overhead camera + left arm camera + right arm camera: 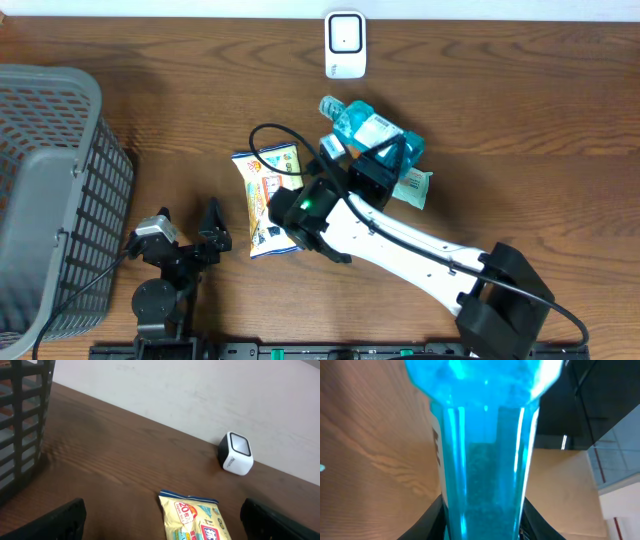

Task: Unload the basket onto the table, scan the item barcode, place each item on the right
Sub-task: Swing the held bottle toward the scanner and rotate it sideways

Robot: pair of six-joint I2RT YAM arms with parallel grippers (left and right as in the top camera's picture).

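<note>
The right gripper's dark fingers (434,521) press against both sides of a translucent blue plastic bottle (482,460), which fills the right wrist view. The right gripper (372,165) is closed on it and grips it firmly. From overhead the bottle appears near the middle of the brown wooden table (520,110), its cap pointing up and to the left and a white label across its body. The bottle is raised off the wood. Just beside the gripper, on the side away from the cap, a pale green flat packet (413,187) sticks out from under the arm. The small white box-shaped barcode scanner (345,45) stands at the far edge of the table, well apart from the bottle. The left gripper (187,215) hangs low near the front edge with its black fingers (65,520) spread wide and nothing between them. Ahead of it lies a yellow-and-blue printed snack packet (195,515), flat on the table between the two arms. A grey plastic lattice basket (55,190) stands at the table's left end.
</note>
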